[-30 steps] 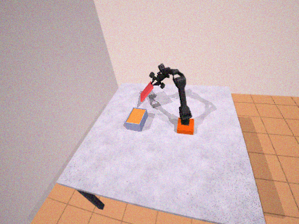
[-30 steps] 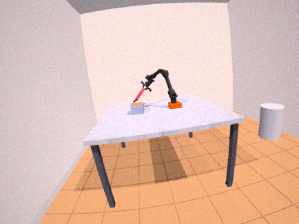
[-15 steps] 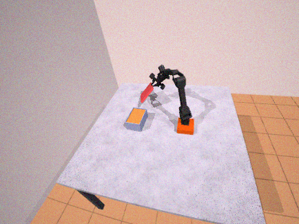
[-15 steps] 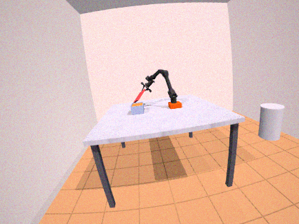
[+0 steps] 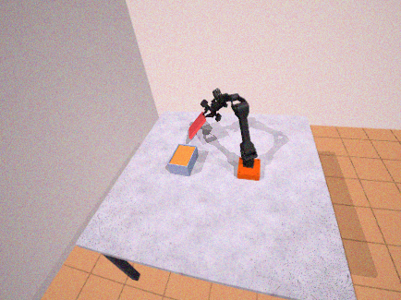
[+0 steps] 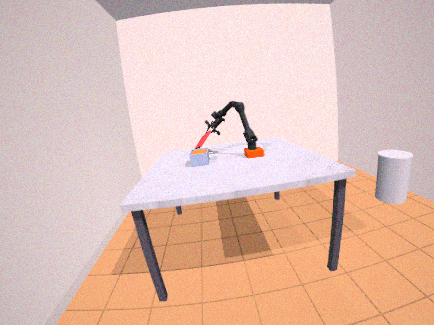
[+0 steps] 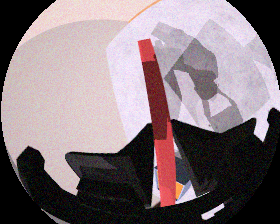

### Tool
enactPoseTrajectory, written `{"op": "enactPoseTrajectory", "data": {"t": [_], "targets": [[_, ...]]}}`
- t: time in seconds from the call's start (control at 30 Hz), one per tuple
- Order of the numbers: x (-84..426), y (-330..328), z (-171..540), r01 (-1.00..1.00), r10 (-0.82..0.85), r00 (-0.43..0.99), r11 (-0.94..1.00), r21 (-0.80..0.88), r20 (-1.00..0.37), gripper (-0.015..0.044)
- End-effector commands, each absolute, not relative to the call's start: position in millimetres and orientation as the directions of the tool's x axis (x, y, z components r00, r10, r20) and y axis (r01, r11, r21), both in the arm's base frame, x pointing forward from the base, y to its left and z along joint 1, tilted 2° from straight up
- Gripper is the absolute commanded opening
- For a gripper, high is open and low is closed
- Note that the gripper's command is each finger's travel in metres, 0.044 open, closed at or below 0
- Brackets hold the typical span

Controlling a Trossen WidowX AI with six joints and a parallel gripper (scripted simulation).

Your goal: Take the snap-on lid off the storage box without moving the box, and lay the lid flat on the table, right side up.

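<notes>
The storage box point(image 5: 179, 168) point(image 6: 199, 159) is blue-grey, stands upright on the table point(image 5: 208, 228) point(image 6: 260, 174) and is open at the top, showing orange inside. The red lid point(image 5: 197, 126) point(image 6: 203, 140) point(image 7: 157, 95) is off the box and hangs steeply tilted in the air, behind the box in the top view. My gripper point(image 5: 205, 114) point(image 6: 209, 130) point(image 7: 161, 125) is shut on the lid at its upper edge. The lid's lower edge looks close to the height of the box top; its exact clearance is hard to tell. A small part of the box shows between the fingers in the wrist view.
The orange robot base point(image 5: 249, 170) point(image 6: 254, 153) stands on the table to the right of the box. A wall point(image 5: 69, 94) rises along the table's left side. A grey cylinder point(image 6: 393, 177) stands on the floor at the right, away from the table.
</notes>
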State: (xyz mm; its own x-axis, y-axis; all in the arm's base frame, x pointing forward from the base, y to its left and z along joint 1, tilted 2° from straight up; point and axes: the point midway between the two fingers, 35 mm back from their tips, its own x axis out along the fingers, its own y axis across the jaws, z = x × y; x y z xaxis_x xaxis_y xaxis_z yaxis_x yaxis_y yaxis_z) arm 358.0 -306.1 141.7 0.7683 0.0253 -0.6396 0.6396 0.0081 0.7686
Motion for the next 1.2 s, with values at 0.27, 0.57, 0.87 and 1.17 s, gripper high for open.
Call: {"op": "enactPoseTrajectory", "data": {"t": [0.27, 0.57, 0.87, 1.17], "targets": [[358.6, -304.6, 131.3, 0.635, 0.032, 0.772, 0.011, 0.772, -0.635, 0.0], [358.6, -304.5, 124.1, 0.635, 0.032, 0.772, 0.011, 0.772, -0.635, 0.0], [358.7, -304.4, 116.9, 0.635, 0.032, 0.772, 0.01, 0.772, -0.635, 0.0], [358.7, -304.3, 109.6, 0.635, 0.032, 0.772, 0.01, 0.772, -0.635, 0.0]]}}
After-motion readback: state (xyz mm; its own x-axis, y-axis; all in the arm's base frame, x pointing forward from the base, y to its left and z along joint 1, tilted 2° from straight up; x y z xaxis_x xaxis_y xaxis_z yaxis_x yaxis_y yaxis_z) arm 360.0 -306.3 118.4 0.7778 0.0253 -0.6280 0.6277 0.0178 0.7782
